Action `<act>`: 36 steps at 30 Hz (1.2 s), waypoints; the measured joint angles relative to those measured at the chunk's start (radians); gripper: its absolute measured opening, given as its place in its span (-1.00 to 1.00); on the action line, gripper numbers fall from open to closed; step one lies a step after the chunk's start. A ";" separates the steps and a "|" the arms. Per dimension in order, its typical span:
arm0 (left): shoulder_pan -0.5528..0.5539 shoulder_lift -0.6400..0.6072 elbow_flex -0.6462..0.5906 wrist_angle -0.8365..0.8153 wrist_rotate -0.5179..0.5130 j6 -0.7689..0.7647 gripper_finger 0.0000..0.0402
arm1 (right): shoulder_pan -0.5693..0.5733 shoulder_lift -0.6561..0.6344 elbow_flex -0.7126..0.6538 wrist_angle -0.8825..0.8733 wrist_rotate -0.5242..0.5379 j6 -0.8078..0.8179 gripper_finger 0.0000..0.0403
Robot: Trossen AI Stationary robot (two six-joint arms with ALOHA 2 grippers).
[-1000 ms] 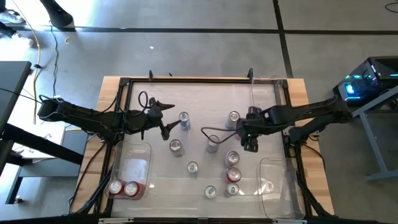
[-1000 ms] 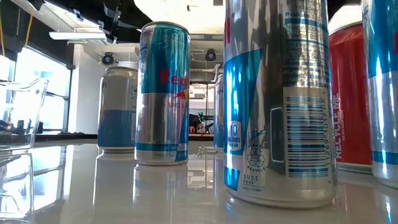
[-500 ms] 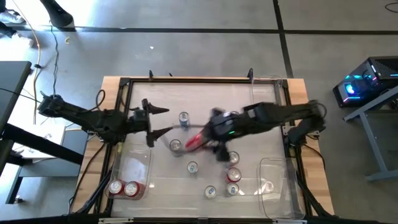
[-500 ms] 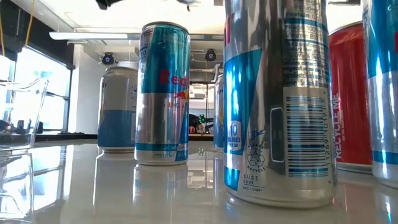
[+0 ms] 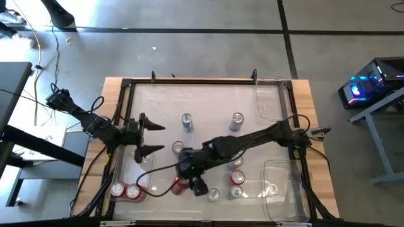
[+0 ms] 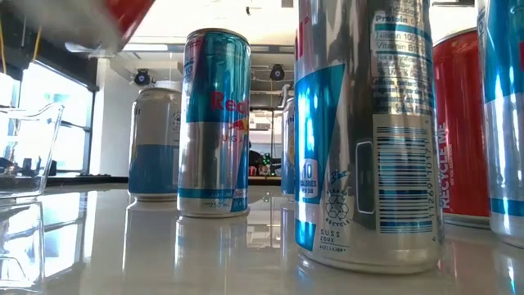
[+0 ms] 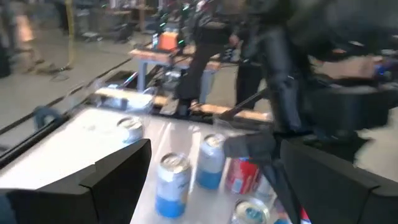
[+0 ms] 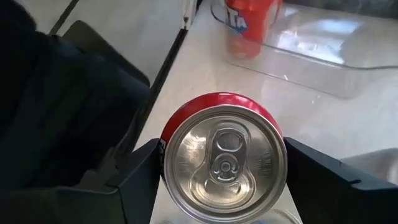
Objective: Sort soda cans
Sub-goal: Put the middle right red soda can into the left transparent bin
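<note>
My right gripper [image 5: 184,183] reaches across the table to its near-left part and is shut on a red soda can [image 8: 224,163] with a silver top; the can also shows red at the upper edge of the low view [image 6: 123,15]. My left gripper [image 5: 150,138] hovers open near the left edge, touching nothing. Other cans stand upright on their bases: silver-blue ones [image 5: 186,120] [image 5: 237,118] [image 5: 178,149] and red ones [image 5: 237,178]. Two red cans [image 5: 125,190] stand in the left clear bin [image 5: 136,165]. My right gripper pinches the red can between its two fingers [image 8: 144,171], which lie on opposite sides of its body just below the top rim [image 8: 174,127]. The can is lifted clear of the table and tilted, its silver top facing the wrist camera.
A second clear bin [image 5: 278,183] sits at the near-right corner. Several cans [image 5: 214,194] [image 5: 238,192] crowd the near-centre beside my right arm. A black frame [image 5: 126,85] rims the table. The far half holds only two cans.
My right gripper has swept from the right-centre of the table toward the left and near edges, carrying the red can raised off the table. My left gripper has pulled back toward the left edge and stayed open.
</note>
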 joint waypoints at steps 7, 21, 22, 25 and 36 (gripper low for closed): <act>-0.042 0.000 0.000 -0.128 -0.092 -0.158 0.76 | -0.014 0.086 0.000 0.005 0.039 0.019 0.38; -0.125 0.041 0.000 -0.393 -0.008 -0.361 0.76 | -0.031 0.160 0.001 -0.053 0.062 -0.026 0.37; -0.134 0.047 0.000 -0.405 -0.008 -0.364 0.76 | -0.031 0.160 0.001 -0.059 0.072 -0.028 0.37; -0.153 0.067 0.000 -0.416 -0.010 -0.376 0.76 | -0.030 0.160 0.002 -0.075 0.092 -0.046 0.37; -0.172 0.144 0.000 -0.431 -0.037 -0.403 0.76 | -0.032 0.158 0.003 -0.120 0.123 -0.080 0.38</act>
